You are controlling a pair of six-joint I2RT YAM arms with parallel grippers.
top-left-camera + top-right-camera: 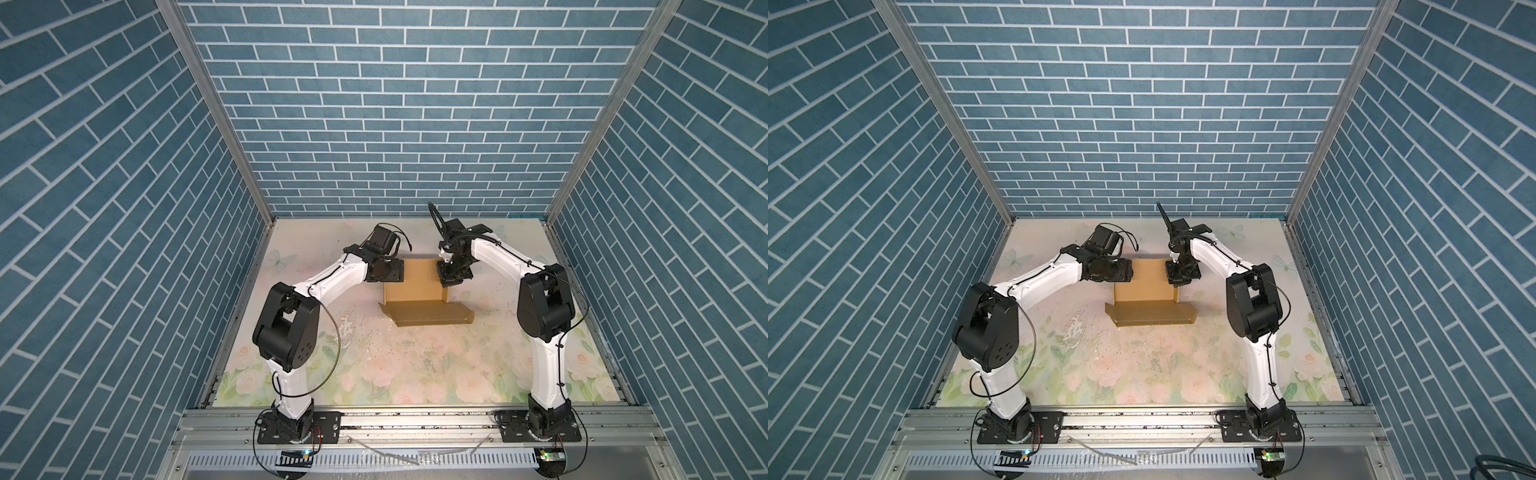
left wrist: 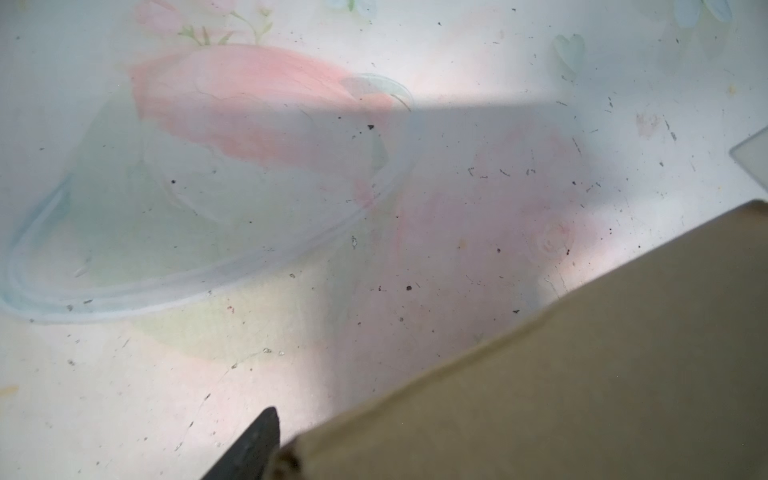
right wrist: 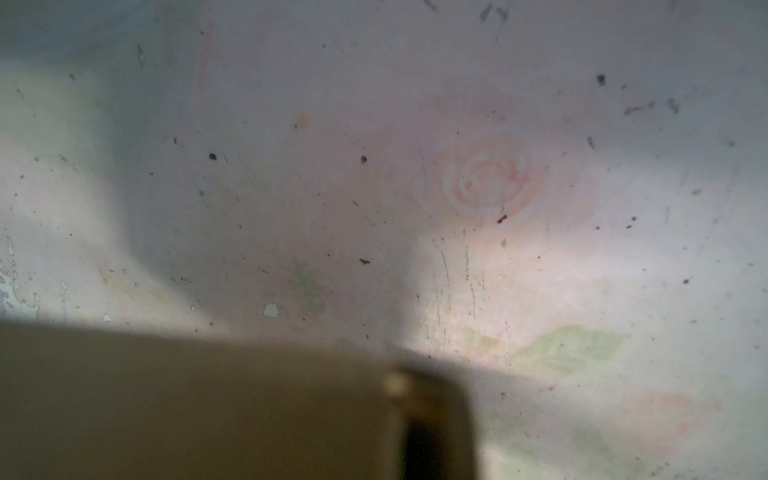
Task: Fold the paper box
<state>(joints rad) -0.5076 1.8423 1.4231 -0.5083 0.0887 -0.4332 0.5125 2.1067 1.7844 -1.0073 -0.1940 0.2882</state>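
Worktop [image 1: 415,374]: floral print; the paper box [image 1: 415,286] [image 1: 1144,284] sits in its far half, midway between the left and right edges.
Near flap: lies open toward the near edge, darker than the rest, its long axis parallel to that edge.
Tray: behind the flap, mouth upward, left and right walls upright.
Left gripper [image 1: 395,276] [image 1: 1125,272]: at the left wall; one finger [image 2: 253,446] shows just beside the cardboard [image 2: 582,353]; whether released or clenched cannot be told.
Right gripper [image 1: 446,278] [image 1: 1177,276]: at the right wall, clenched; a finger [image 3: 436,436] borders the cardboard [image 3: 187,403]; a pinch cannot be confirmed.
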